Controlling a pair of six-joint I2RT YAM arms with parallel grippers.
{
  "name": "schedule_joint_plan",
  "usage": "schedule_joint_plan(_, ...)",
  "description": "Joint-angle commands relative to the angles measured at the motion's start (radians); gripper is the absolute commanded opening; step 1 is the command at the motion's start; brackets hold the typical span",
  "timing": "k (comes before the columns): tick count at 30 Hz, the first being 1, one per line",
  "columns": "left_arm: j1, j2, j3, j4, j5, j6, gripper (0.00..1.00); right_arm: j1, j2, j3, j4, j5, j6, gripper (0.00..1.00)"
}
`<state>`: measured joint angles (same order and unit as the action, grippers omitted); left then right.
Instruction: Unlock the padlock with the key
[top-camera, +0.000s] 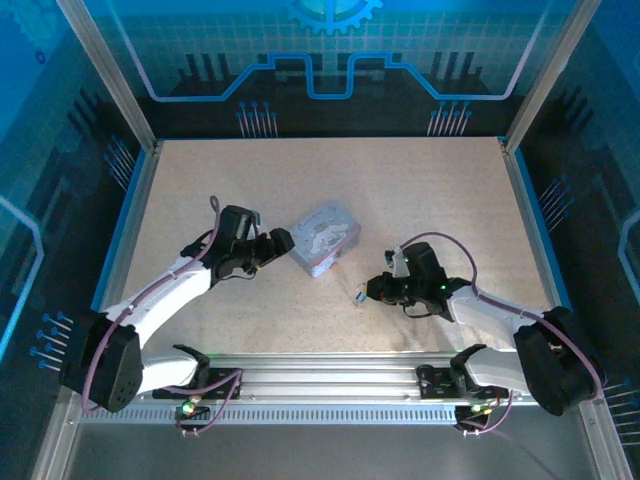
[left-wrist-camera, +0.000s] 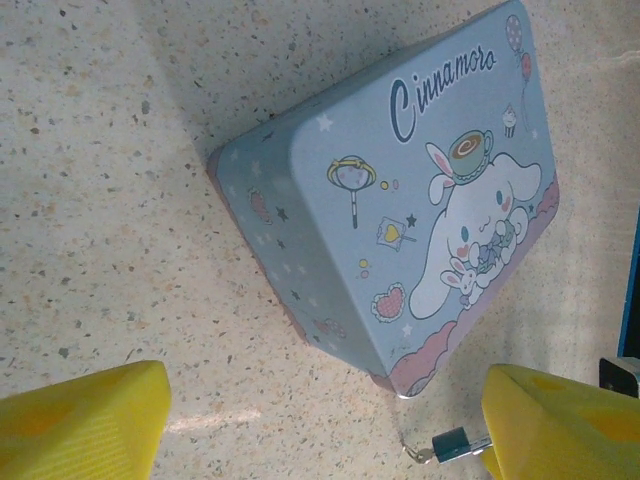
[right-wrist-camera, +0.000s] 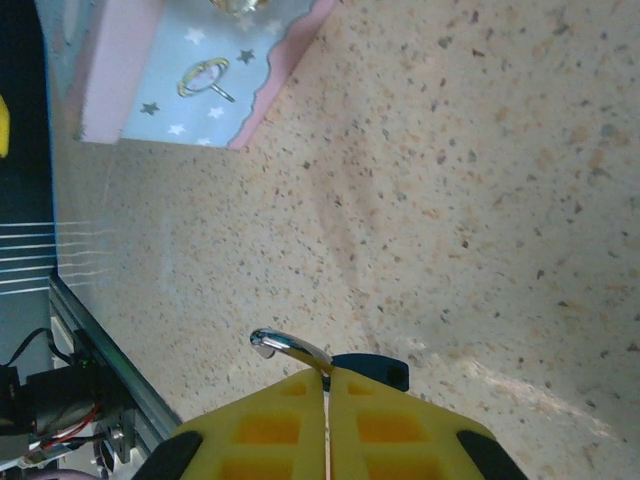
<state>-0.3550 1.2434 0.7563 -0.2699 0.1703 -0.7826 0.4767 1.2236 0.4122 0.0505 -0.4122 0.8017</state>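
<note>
My right gripper (right-wrist-camera: 328, 375) is shut on the padlock (right-wrist-camera: 370, 368). The padlock's dark body lies just past the yellow fingertips, and its chrome shackle (right-wrist-camera: 285, 346) curves out to the left, low over the table. In the top view this gripper (top-camera: 372, 290) sits right of centre with a pale glint at its tip. My left gripper (left-wrist-camera: 320, 400) is open, its yellow fingers (left-wrist-camera: 90, 420) well apart and nothing between them. It faces a corner of the tin. The padlock (left-wrist-camera: 455, 443), small with a dark body and a ring, shows beyond its right fingertip.
The silver-blue cartoon tin (left-wrist-camera: 420, 200) stands mid-table (top-camera: 325, 240) between the two arms, with my left gripper (top-camera: 278, 243) just to its left. Speckled tabletop (top-camera: 300, 180) stretches behind it. A metal rail (top-camera: 330, 375) runs along the near edge, and blue walls enclose the sides.
</note>
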Motion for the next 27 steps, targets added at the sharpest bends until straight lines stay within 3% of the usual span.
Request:
schedule_joint_plan(1, 0.011, -0.021, 0.007, -0.04, -0.013, 0.022, 0.83, -0.006, 0.038, 0.024, -0.029, -0.017, -0.02, 0.09)
schedule_joint_plan(15, 0.022, -0.018, 0.011, -0.046, -0.007, 0.022, 0.83, -0.011, 0.135, 0.043, 0.02, -0.007, 0.001, 0.14)
schedule_joint_plan(27, 0.036, -0.049, 0.022, -0.06, 0.0, 0.017, 0.83, -0.034, 0.061, 0.066, -0.055, 0.011, -0.032, 0.17)
